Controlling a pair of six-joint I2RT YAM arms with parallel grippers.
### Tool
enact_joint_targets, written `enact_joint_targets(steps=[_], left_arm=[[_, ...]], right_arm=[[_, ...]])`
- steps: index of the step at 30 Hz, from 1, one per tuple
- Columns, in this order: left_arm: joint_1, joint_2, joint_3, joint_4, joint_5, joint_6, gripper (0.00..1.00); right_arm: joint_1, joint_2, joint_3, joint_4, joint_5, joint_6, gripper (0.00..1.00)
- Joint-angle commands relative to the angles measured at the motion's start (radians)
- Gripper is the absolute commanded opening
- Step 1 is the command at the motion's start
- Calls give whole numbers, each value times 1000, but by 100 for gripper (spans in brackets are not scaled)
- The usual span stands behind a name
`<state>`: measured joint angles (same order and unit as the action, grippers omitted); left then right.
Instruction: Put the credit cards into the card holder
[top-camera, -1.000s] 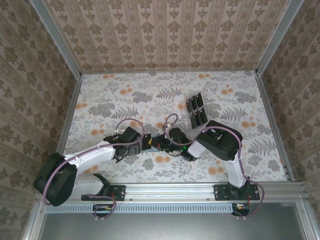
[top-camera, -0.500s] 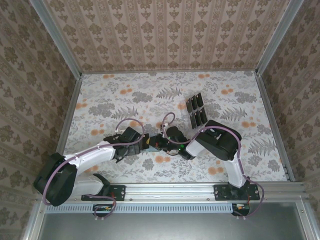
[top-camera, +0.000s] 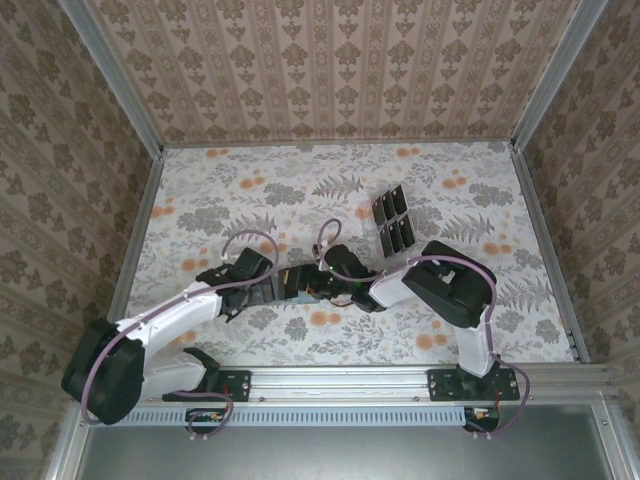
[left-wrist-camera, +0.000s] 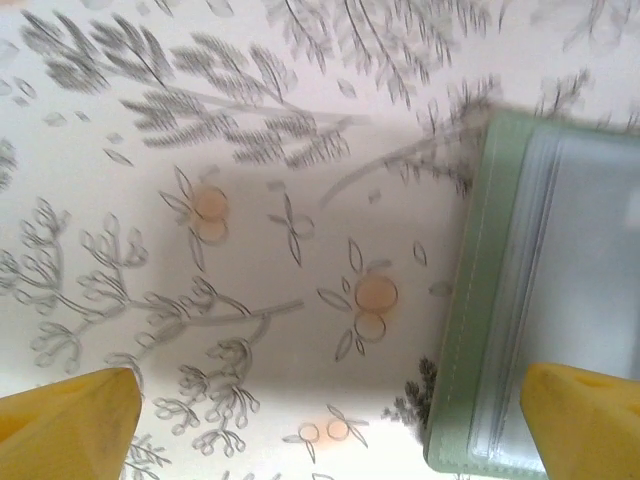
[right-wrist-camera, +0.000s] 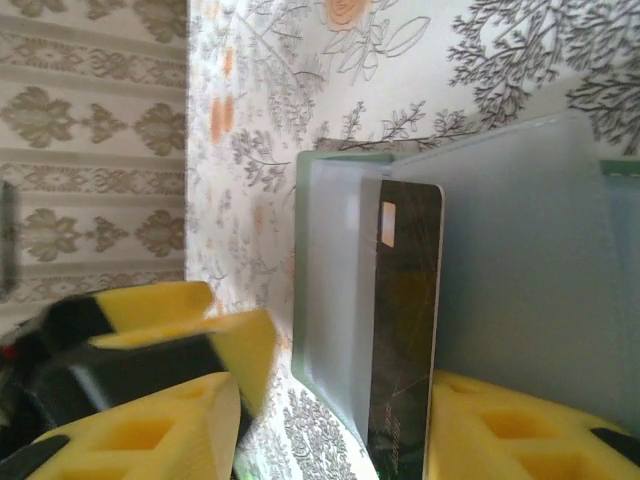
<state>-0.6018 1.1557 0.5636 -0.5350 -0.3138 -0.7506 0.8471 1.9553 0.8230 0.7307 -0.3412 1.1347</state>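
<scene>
two grippers meet mid-table over the open wallet (right-wrist-camera: 520, 240). one black card (right-wrist-camera: 405, 320) stands in its pocket between the right gripper's (right-wrist-camera: 335, 435) parted fingers; the left gripper (left-wrist-camera: 325, 415) gapes wide by the wallet's left edge. spare cards (top-camera: 393, 220) lie farther back on the table (top-camera: 220, 200), right of centre, close together.

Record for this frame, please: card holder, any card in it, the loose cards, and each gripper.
card holder: flat grey-green folding wallet, open on the floral tabletop, between the two grippers
card in holder: glossy black rectangular card, standing in a grey inner pocket
loose cards: cluster of black cards, lying farther back, right of centre
left gripper: open, one finger in front of the wallet's edge
right gripper: open, a finger on either side of the pocketed card
</scene>
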Motion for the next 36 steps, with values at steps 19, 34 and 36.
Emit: enact_joint_targets(steps=[19,34,36], left_arm=[[141,-40,-19,-6,73,56,100],[137,7,-38,23,88,43,100],[132,20,-36,22,87,40,100]], right_arm=[[-2,-82,344,-946,194,-395,19],[8,28,435,-981,194,-421,10],[11,39,445,-985,191,-422,10]])
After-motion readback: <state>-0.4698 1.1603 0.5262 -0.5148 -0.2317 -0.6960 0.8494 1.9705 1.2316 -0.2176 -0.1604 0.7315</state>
